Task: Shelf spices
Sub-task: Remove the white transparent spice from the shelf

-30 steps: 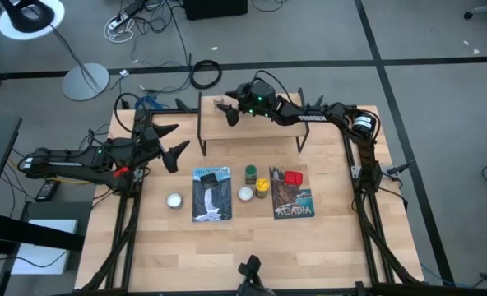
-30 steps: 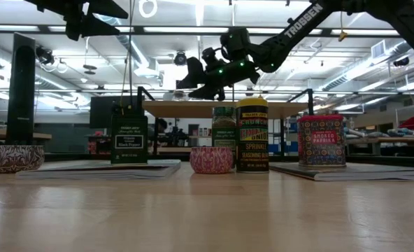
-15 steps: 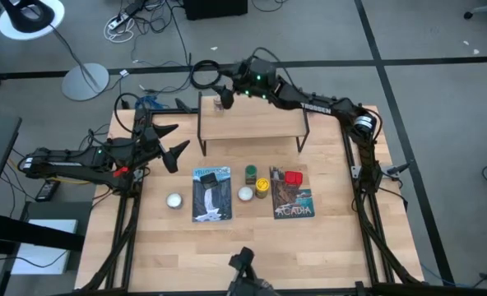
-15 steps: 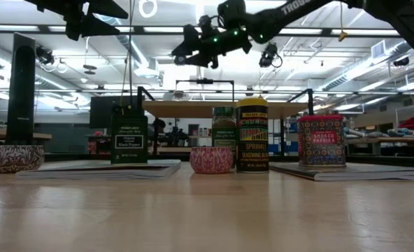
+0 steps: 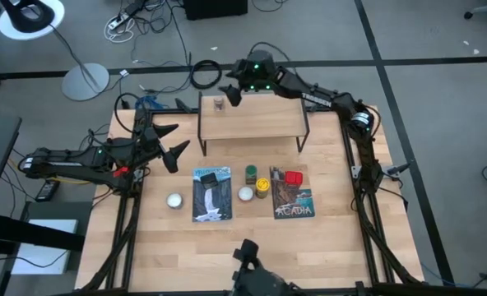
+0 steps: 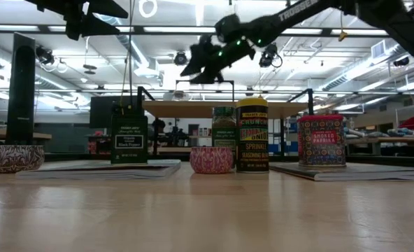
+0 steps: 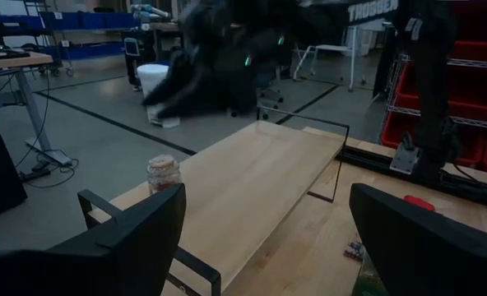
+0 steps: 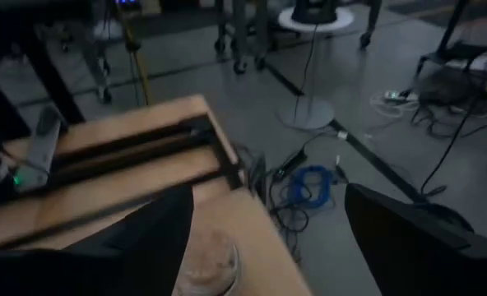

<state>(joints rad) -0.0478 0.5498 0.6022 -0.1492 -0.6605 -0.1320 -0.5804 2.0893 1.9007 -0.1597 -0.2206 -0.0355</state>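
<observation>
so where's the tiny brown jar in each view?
High view: tiny brown jar stands on the shelf, at its left end, just left of the right gripper.
Low view: not visible.
Left wrist view: jar at the board's near corner.
Right wrist view: jar at the bottom edge, between the fingers, blurred.
Shared landmark: the shelf's light wooden board.

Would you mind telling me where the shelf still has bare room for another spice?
The shelf top is bare from the tiny brown jar at its left end all the way to its right end. The right gripper hovers open above that jar. It is crowded below, around the yellow-capped jar.
</observation>
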